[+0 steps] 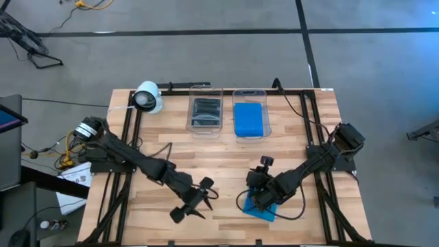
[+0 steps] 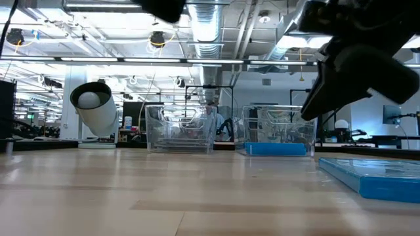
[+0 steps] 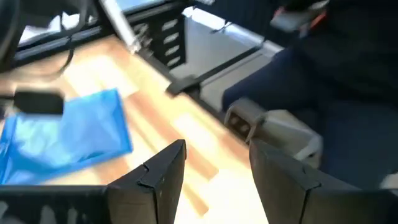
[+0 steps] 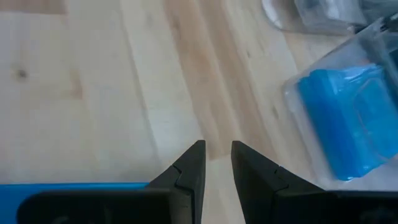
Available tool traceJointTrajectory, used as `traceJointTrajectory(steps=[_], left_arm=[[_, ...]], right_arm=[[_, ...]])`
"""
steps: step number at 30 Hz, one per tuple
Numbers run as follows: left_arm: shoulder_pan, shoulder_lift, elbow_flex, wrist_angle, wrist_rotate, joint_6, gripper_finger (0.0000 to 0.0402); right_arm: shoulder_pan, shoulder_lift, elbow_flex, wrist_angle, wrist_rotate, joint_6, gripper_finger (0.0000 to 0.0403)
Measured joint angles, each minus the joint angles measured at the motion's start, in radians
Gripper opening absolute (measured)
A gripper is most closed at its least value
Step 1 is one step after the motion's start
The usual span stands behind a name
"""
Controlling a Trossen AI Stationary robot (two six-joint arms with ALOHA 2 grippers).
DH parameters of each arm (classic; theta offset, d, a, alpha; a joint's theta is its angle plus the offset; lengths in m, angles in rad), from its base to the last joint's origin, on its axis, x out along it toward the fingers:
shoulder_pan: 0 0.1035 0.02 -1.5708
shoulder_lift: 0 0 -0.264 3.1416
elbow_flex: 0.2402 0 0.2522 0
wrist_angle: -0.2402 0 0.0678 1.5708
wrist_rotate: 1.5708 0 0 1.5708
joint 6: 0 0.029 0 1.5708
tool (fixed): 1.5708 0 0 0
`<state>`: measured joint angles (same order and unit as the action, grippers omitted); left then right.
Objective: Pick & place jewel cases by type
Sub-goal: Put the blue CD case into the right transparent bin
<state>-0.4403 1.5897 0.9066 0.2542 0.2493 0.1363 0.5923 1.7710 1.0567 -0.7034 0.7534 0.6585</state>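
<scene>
A flat, translucent bright blue jewel case point(image 1: 263, 208) is lying on the pale wooden slatted table point(image 1: 171, 130) near its front edge, right of centre, and the right tool point(image 1: 260, 197) is hovering directly over it. In the right wrist view its two dark fingers point(image 4: 189, 171) are standing with only a narrow gap between them and nothing clamped in that gap, while a strip of the blue case point(image 4: 74, 185) is showing just behind the fingers; whether the fingertips are touching the case is hard to tell from here. The left tool point(image 1: 194, 203) is moving above bare wood near the front edge, left of the blue case and apart from it, with its fingers point(image 3: 163, 171) spread moderately and holding nothing. At the back of the table two clear rectangular plastic tubs are sitting side by side: the left clear tub point(image 1: 205, 110) is carrying dark, clear/black jewel cases point(image 1: 206, 112), and the right clear tub point(image 1: 251, 113) is carrying a stack of bright blue jewel cases point(image 1: 248, 119). A white cylindrical camera point(image 1: 147, 97) is sitting at the back left of the table, beside the left tub. In the low view the blue case point(image 2: 374, 176) is lying flat on the wood at the right, with the dark bulk of an arm hanging over it.
</scene>
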Motion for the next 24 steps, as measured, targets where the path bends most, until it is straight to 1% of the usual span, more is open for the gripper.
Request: traceJointTrajectory(steps=[4, 7, 10, 13, 18, 24], left_arm=[[-0.009, 0.078, 0.000, 0.063, -0.116, 0.012, 0.0173], [-0.009, 0.133, 0.000, 0.106, -0.216, 0.054, 0.0173], [-0.009, 0.181, 0.000, 0.126, -0.311, 0.111, 0.0173], [-0.009, 0.225, 0.000, 0.160, -0.386, 0.154, 0.0173], [0.000, 0.279, 0.020, 0.185, -0.440, 0.194, 0.0173], [0.036, 0.340, 0.084, 0.172, -0.439, 0.183, 0.0173]], right_arm=[[0.028, 0.000, 0.026, -0.003, -0.044, 0.025, 0.0070], [0.061, 0.000, 0.058, -0.033, -0.048, 0.075, 0.0070], [0.103, 0.000, 0.087, -0.100, -0.048, 0.171, 0.0070], [0.157, 0.000, 0.102, -0.171, -0.048, 0.307, 0.0070], [0.260, 0.000, 0.104, -0.246, -0.053, 0.536, 0.0070], [0.370, 0.000, 0.104, -0.250, -0.096, 0.734, 0.0070]])
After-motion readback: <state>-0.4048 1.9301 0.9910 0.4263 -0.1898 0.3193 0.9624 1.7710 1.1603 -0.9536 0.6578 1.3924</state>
